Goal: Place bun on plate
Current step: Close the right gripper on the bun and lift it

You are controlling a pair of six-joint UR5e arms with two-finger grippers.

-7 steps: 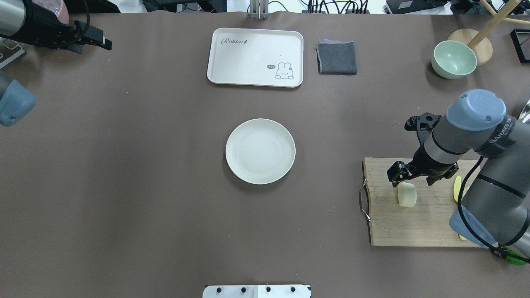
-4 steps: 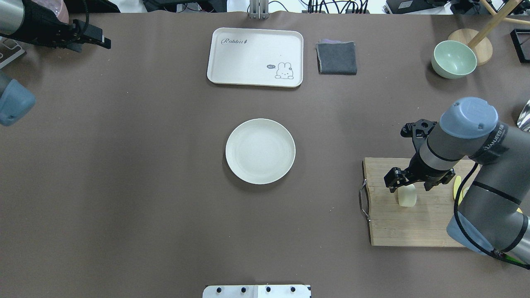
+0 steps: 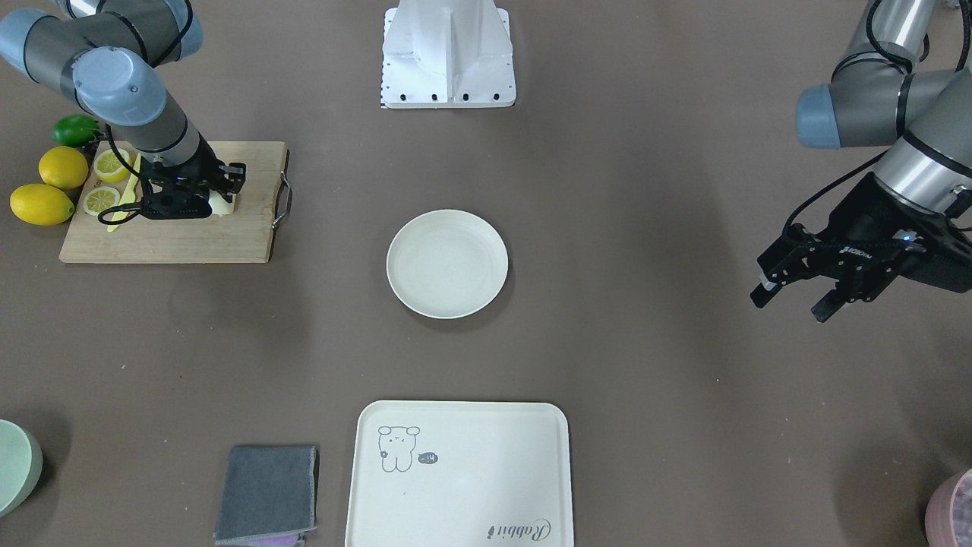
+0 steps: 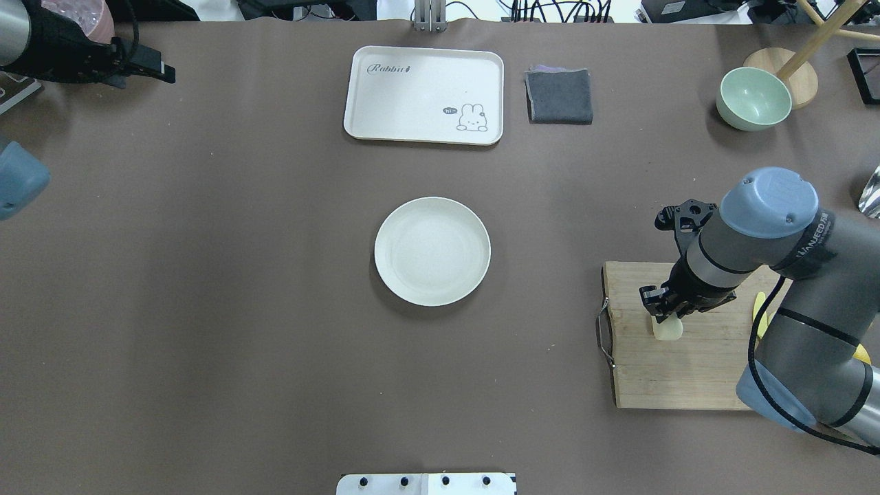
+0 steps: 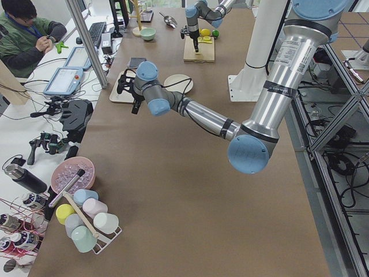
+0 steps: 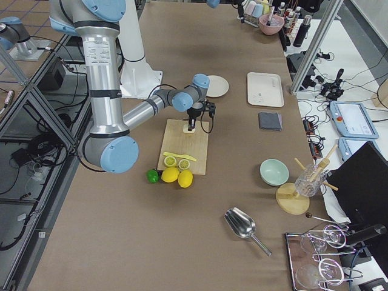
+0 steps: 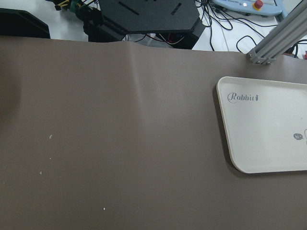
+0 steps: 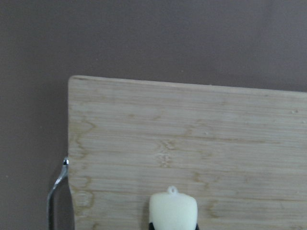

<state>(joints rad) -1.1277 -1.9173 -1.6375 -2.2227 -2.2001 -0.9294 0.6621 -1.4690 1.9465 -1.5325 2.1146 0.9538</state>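
Observation:
The bun (image 4: 668, 330) is a small pale cream block standing on the wooden cutting board (image 4: 680, 378) at the table's right. My right gripper (image 4: 664, 316) has come down over it. In the right wrist view the bun (image 8: 172, 210) sits at the bottom centre with dark finger pads against both its sides, so the gripper is closing on the bun. The round off-white plate (image 4: 432, 251) lies empty at the table's centre, well left of the board. My left gripper (image 3: 790, 304) hovers open and empty far off at the table's left side.
A cream tray (image 4: 423, 95) with a cartoon animal and a folded grey cloth (image 4: 559, 96) lie at the far edge. A green bowl (image 4: 753, 97) sits far right. Whole lemons (image 3: 52, 186), lemon halves (image 3: 106, 182) and a lime (image 3: 74, 129) crowd the board's outer end.
My right gripper has dropped and shifted left over the bun, its wide-open fingers narrowing onto it. The bun has slid slightly left. The left arm has drawn back a little.

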